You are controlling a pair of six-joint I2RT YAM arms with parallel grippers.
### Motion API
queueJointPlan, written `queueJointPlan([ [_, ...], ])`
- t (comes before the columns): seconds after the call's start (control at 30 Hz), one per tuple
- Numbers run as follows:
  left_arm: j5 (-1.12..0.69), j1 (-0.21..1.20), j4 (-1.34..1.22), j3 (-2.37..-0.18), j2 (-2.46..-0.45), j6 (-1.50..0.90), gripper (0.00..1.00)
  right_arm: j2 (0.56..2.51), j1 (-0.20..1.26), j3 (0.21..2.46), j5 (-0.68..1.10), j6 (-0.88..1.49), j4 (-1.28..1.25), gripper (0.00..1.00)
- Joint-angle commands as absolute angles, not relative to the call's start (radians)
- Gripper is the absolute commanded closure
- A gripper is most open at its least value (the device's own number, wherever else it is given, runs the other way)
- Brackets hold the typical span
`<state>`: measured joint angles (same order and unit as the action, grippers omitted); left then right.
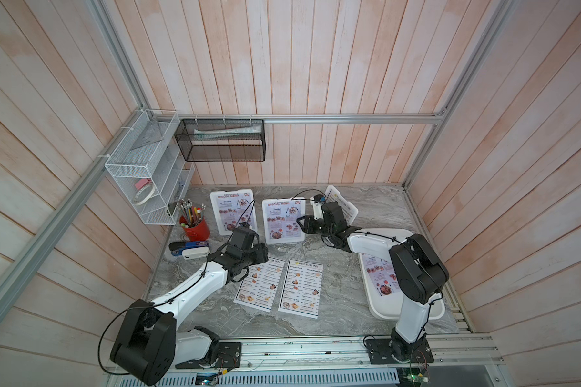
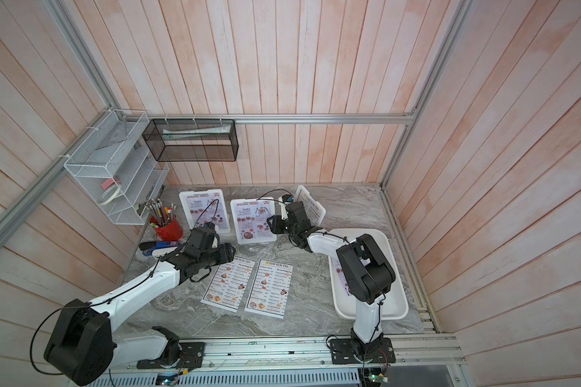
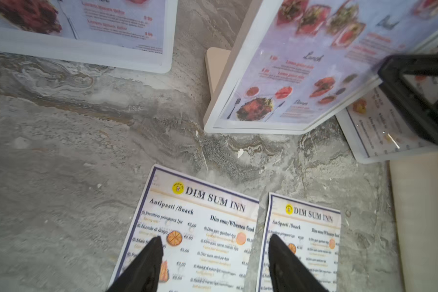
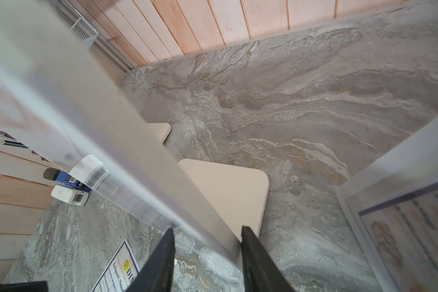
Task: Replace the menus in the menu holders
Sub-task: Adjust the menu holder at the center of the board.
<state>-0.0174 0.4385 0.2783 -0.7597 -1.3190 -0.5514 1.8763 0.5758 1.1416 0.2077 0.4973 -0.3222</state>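
Three white menu holders stand at the back. The left one [image 1: 230,212] and the middle one [image 1: 282,219] show lilac SPECIAL MENU sheets, the right one [image 1: 344,204] a DIM SUM INN sheet. My right gripper [image 4: 208,231] is part open at the middle holder's side edge [image 4: 111,151], seen in a top view at the gripper [image 1: 301,222]. Two loose DIM SUM INN menus [image 3: 213,240] [image 3: 311,240] lie flat in front. My left gripper [image 3: 215,239] hovers open over their top ends, holding nothing. Another lilac menu [image 1: 379,274] lies in the tray.
A large white tray [image 1: 406,311] sits at the right under my right arm. A red cup of pencils [image 1: 194,228] and a stapler [image 1: 188,249] stand at the left. A white wire rack [image 1: 141,174] and a black mesh basket [image 1: 222,140] hang on the walls.
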Motion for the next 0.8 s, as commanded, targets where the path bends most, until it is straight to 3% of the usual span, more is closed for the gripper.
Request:
queueJointPlan([
  [0.0, -0.040, 0.436, 0.084, -0.775, -1.391, -0.532, 0.35, 1.873, 0.584, 1.132, 0.231, 0.517, -0.363, 0.56],
  [0.33, 0.028, 0.431, -0.038, -0.899, -1.644, -0.500, 0.37, 1.875, 0.589, 1.089, 0.238, 0.551, -0.390, 0.57],
  [0.77, 0.034, 0.405, -0.026, -0.986, -1.779, -0.474, 0.38, 1.949, 0.590, 1.177, 0.250, 0.542, -0.376, 0.58],
])
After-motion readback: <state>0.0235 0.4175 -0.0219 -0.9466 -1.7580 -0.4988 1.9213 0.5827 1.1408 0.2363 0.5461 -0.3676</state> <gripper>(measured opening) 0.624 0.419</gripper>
